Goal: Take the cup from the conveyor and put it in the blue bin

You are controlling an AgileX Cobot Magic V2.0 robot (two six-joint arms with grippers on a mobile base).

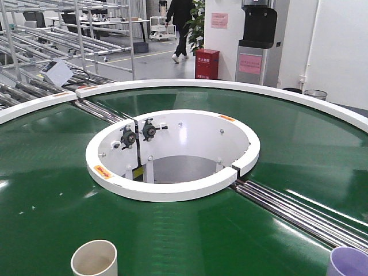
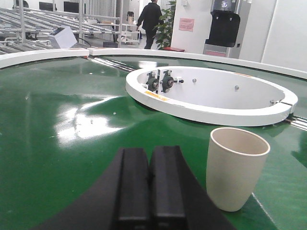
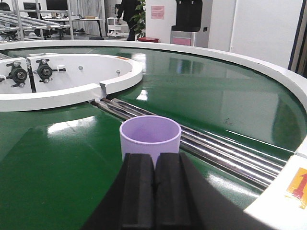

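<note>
Your left gripper (image 2: 149,165) hovers low over the conveyor (image 1: 52,172) with its pads pressed together, holding nothing. Just to its right, on the near belt, stands the cream cup (image 2: 236,175), upright and empty. It looks light, stiff and smooth, apt to tip or skid if nudged; spread the pads and take it across the wall below the rim. Farther right the purple cup (image 3: 149,139) stands upright just this side of the steel rollers (image 3: 216,143), straight ahead of your right gripper (image 3: 154,175), pads also pressed together, empty. Expect the same handling. The blue bin shows in no view. The orange sticker (image 1: 103,171) on the inner rim (image 1: 172,192), the red cabinet (image 1: 207,63) and the pink notice (image 1: 219,20) are too small to read; a yellow label (image 3: 298,184) at the near right edge shows what may be a red 1, cut off.
</note>
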